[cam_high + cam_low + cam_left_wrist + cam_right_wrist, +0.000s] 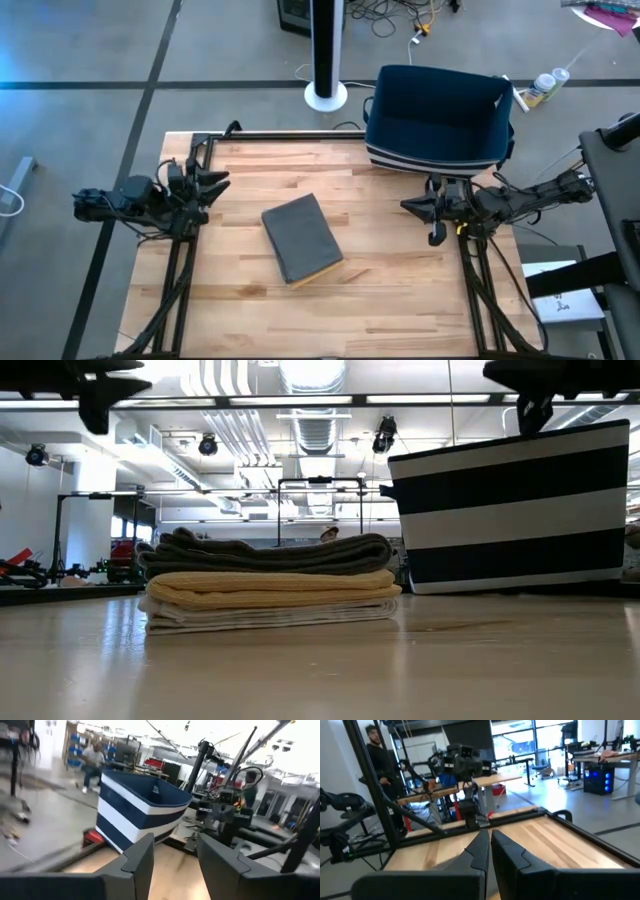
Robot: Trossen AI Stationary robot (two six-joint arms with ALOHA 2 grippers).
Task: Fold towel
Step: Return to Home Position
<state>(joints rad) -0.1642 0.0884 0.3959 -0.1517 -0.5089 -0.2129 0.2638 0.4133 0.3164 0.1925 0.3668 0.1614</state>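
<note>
A stack of folded towels [302, 238] lies flat in the middle of the wooden table. In the low view the grey towel [265, 553] is on top, a yellow one [270, 588] under it and a white one [262, 616] at the bottom. My left gripper [222, 184] hangs above the table's left side, pointing level toward the right, open [175, 865] and with nothing in it. My right gripper [410, 206] hangs above the right side, pointing left, shut [490, 851] on nothing. Both are well clear of the stack.
A navy and white striped basket [438, 118] stands at the table's far right corner [510, 510]. Black arm frames run along the left and right edges [180, 270]. Bare wood lies all round the stack. A person [377, 750] stands beyond the table.
</note>
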